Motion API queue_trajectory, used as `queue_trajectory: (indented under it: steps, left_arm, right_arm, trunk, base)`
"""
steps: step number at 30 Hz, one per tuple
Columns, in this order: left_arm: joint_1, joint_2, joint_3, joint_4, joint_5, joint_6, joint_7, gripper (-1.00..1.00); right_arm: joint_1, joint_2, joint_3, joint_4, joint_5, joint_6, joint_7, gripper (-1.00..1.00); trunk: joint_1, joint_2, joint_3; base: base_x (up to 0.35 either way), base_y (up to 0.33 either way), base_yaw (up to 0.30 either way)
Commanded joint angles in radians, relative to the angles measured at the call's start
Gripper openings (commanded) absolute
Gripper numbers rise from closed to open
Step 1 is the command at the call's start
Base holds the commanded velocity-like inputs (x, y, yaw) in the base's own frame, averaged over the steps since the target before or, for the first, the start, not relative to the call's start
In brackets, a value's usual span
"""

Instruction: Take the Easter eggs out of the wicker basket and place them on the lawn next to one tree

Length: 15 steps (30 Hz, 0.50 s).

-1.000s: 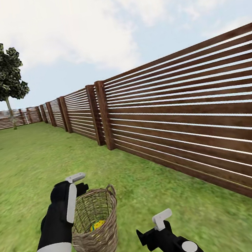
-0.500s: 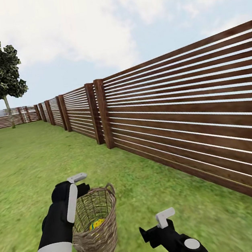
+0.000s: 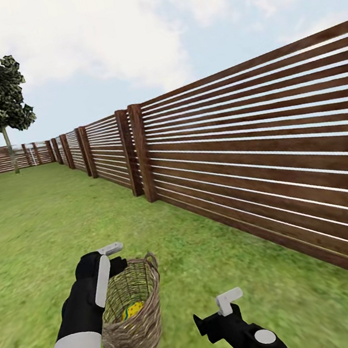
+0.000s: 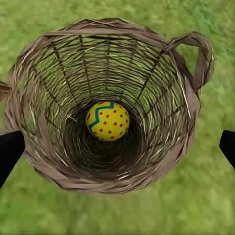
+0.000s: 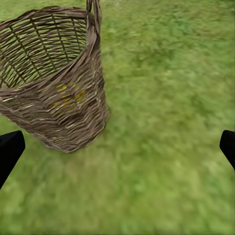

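Wicker-brown round woven basket [image 4: 105, 105] on green lawn [image 3: 31, 230]; one yellow red-dotted egg [image 4: 107, 120] at bottom. Left end effector [image 4: 117, 147] spread wide above rim: centre, descend straight, avoid weave. Right end effector [image 5: 117, 149] open too.

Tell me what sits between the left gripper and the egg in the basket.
Nothing: in the left wrist view the left gripper looks straight down the wicker basket at the egg.

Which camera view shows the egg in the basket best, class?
The left wrist view: it looks straight down into the basket, so the egg shows whole, dots and zigzag clear. The head view catches only a yellow patch over the rim; the right wrist view shows yellow glints through the weave.
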Motion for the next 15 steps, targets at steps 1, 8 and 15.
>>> queue_trajectory:
  steps: [1, 8, 15]
  left_arm:
    - [-0.001, -0.001, 0.002, -0.001, 0.011, 0.002, 0.009, 1.00]
    - [-0.001, 0.001, 0.001, 0.000, 0.012, 0.002, 0.009, 1.00]
    - [-0.001, 0.001, 0.002, 0.002, 0.011, 0.002, 0.009, 1.00]
  right_arm:
    - [-0.001, 0.000, 0.001, 0.000, -0.010, 0.004, -0.009, 1.00]
    - [-0.001, 0.000, 0.001, 0.009, -0.010, 0.004, -0.009, 1.00]
    - [-0.001, 0.000, 0.001, 0.010, -0.010, 0.004, -0.009, 1.00]
  trunk:
    - [0.000, -0.001, -0.003]
    - [0.000, -0.001, -0.014]
    - [0.000, -0.001, -0.026]
  base:
    - [0.055, 0.000, 0.000]
    - [0.113, 0.000, 0.000]
    - [0.119, 0.000, 0.000]
